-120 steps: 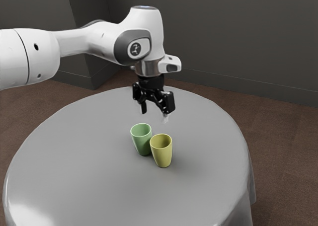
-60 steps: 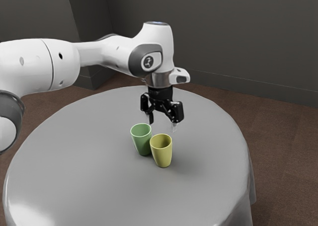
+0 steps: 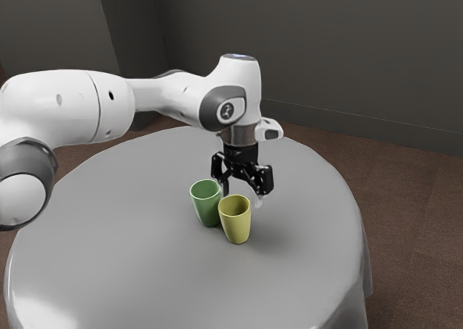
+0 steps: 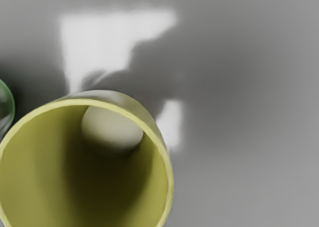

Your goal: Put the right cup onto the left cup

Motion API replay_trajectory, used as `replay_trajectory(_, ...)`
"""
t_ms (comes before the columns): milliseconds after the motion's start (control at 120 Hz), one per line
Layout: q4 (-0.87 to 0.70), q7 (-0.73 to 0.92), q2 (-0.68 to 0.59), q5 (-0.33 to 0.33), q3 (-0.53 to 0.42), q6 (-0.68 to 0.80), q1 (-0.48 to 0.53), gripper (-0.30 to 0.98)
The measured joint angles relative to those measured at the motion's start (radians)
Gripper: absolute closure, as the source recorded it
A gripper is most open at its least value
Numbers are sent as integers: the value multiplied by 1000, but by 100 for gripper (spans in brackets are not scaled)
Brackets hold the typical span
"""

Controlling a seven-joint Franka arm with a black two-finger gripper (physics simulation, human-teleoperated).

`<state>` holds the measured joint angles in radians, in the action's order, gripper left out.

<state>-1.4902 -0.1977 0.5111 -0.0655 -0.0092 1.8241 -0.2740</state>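
Yellow cup: the smooth, tapered yellow cup (image 3: 235, 224) stands upright on the table, empty, at the exterior view's right of its neighbour. In the wrist view its near rim is cut off, and deep shade hides part of its inside; I cannot tell what makes the pale rounded patch there.
Green cup: the tapered light green cup (image 3: 205, 206) stands upright just beside it; whether they touch I cannot tell. The wrist view crops it to a sliver of rim and wall.
Gripper: my black two-finger gripper (image 3: 242, 194) hangs above the table by the yellow cup, fingers spread, pinching neither cup. One finger's lower end is hard to make out against the yellow rim; contact there is unclear.
Arm: the white jointed arm (image 3: 163, 94) is cut off at the exterior view's left edge.
Change: my gripper is lower and farther toward the exterior view's right than in the earlier frame, nearer the yellow cup; both cups stand where they did.
Table: round, under a glossy grey cloth (image 3: 130, 264).
Room: brown floor (image 3: 409, 206), dark grey wall (image 3: 318, 47).
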Motion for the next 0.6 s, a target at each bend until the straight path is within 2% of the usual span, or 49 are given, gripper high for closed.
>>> replay_trajectory(600, -3, -16, 71, -1, -4, 56, -5, 0)
